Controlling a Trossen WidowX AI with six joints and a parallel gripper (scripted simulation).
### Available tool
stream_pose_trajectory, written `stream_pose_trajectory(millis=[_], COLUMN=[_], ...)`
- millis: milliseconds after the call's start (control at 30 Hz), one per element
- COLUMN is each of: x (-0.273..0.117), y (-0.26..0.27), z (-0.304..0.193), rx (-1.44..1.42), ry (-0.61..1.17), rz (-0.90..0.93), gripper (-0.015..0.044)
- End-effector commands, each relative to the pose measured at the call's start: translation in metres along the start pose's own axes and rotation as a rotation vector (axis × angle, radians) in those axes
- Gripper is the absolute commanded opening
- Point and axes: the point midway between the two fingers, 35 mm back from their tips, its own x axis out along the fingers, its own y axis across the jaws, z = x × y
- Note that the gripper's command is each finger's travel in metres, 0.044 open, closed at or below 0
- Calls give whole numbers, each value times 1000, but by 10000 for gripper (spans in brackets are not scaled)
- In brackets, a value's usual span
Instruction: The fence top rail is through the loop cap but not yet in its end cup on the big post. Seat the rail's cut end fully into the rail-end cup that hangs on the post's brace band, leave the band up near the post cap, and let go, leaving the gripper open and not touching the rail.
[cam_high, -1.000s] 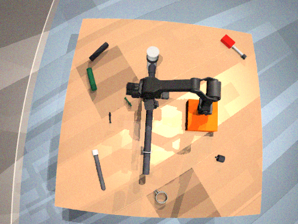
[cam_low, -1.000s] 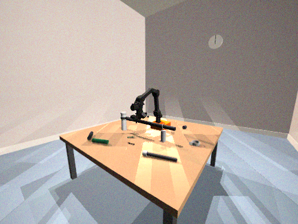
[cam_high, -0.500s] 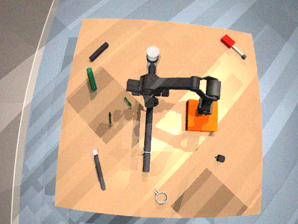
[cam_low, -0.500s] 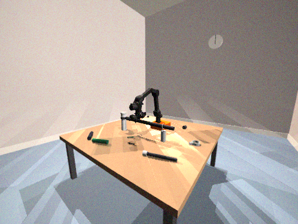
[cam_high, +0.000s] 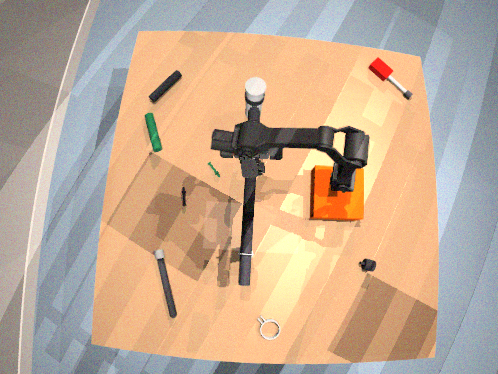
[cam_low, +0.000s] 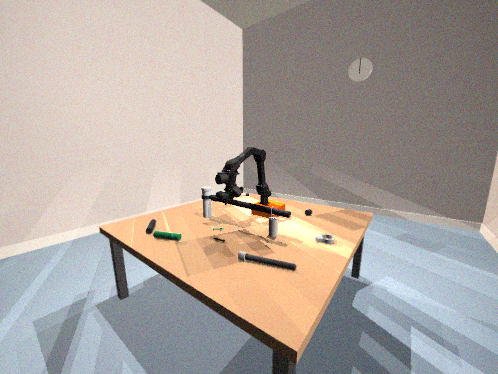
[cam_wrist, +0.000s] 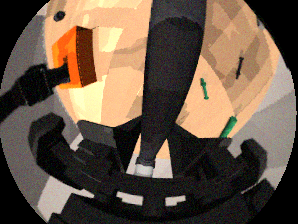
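The black rail (cam_high: 247, 215) (cam_low: 252, 206) (cam_wrist: 176, 60) runs roughly level above the table, through the thin loop (cam_high: 245, 254) over the short grey post (cam_low: 273, 228). My gripper (cam_high: 252, 166) (cam_wrist: 154, 119) is shut on the rail, toward its big-post end. The big post (cam_low: 207, 209) stands upright under its pale cap (cam_high: 255, 86) (cam_low: 206, 189). Its dark brace band (cam_low: 205, 197) sits high, just below the cap. The rail's far end reaches the band side of the post; the cup and the cut end are too small and dark to tell how deep the end sits.
The arm's orange base block (cam_high: 320, 200) (cam_low: 276, 206) (cam_wrist: 70, 55) stands beside the rail. On the table (cam_high: 310, 330) (cam_low: 200, 265) lie a grey-ended dark bar (cam_high: 166, 287) (cam_low: 270, 262), a green cylinder (cam_high: 153, 132) (cam_low: 167, 235), a black cylinder (cam_high: 165, 86), a ring clamp (cam_high: 269, 338) and a red-handled tool (cam_high: 380, 69).
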Motion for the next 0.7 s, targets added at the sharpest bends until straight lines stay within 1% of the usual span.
stream_pose_trajectory(millis=[0, 300, 500, 533, 667], x=[0, -1, -23, -28, -47], y=[0, 0, 0, 0, 2], z=[1, 1, 15, 18, 29], rx=[0, 0, 0, 0, 0], ry=[0, 0, -2, -2, -3], rz=[-1, -1, -1, 0, 0], gripper=[26, 263, 420, 440, 440])
